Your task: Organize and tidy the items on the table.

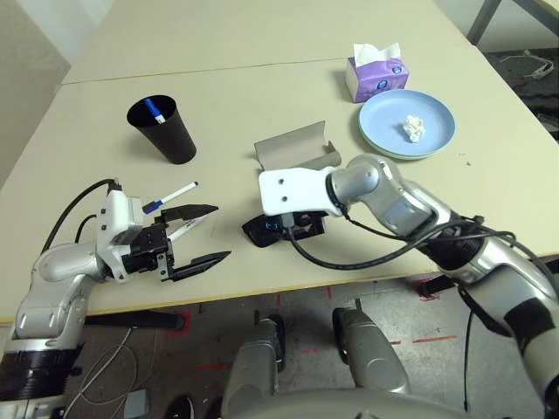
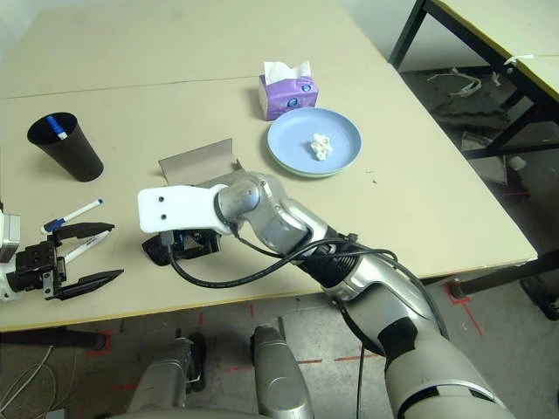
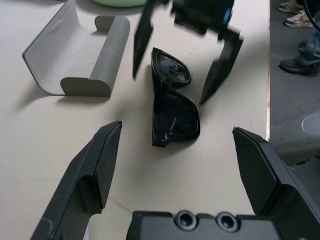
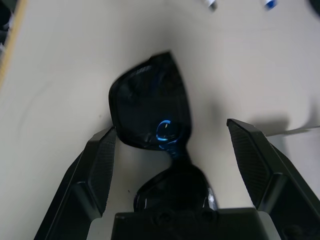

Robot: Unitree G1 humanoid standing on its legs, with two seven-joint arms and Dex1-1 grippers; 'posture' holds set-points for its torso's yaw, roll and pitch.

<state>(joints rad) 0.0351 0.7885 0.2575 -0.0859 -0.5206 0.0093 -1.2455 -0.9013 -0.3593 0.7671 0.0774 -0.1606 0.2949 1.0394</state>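
Right wrist view has the right gripper spread wide astride the folded black sunglasses near the table's front edge, glossy, light and scratch-prone, best pinched across the frame, the open grey glasses case partly in sight at the right edge, while the left gripper stands wide at nine.

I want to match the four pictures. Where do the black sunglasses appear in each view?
Left eye view: black sunglasses below centre, near the table's front edge, partly under the right gripper.
Right eye view: left of centre, under the white wrist plate.
Left wrist view: at the centre, lying flat.
Right wrist view: at the centre, between the open jaws.
Shared landmark: the grey glasses case, beside the sunglasses.
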